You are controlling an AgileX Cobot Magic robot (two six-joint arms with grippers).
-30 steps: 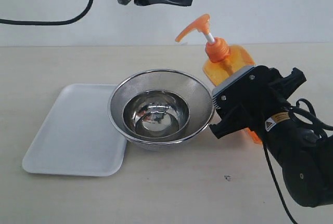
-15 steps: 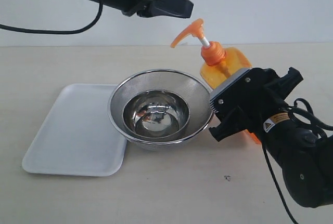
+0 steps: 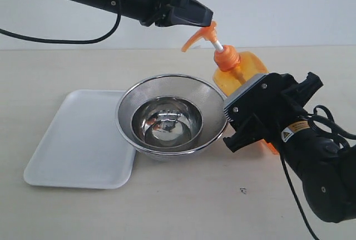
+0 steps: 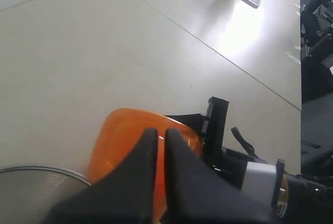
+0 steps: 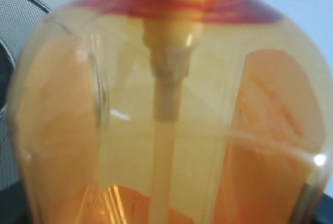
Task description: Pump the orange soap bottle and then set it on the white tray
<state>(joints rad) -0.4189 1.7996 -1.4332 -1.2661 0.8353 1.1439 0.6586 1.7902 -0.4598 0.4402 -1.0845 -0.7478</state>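
The orange soap bottle (image 3: 253,65) stands just right of the bowl, leaning left, its label not showing. My right gripper (image 3: 251,118) is shut on its lower body. In the right wrist view the bottle (image 5: 166,104) fills the picture, and the white tube inside it shows. My left gripper (image 3: 206,17) comes in from the upper left, shut, with its tip on the orange pump head (image 3: 200,33). The left wrist view looks down past the shut left gripper (image 4: 157,133) onto the bottle (image 4: 117,135). The white tray (image 3: 78,140) lies flat at the left, with nothing on it.
A round steel bowl (image 3: 211,114) sits between tray and bottle, its rim overlapping the tray's right edge; its meshed rim also shows in the wrist views (image 5: 15,16) (image 4: 36,171). The pump spout points over the bowl. Behind the table is a pale wall.
My left arm has come down and to the right until its tip meets the pump head. The bottle has tipped slightly left in the right gripper.
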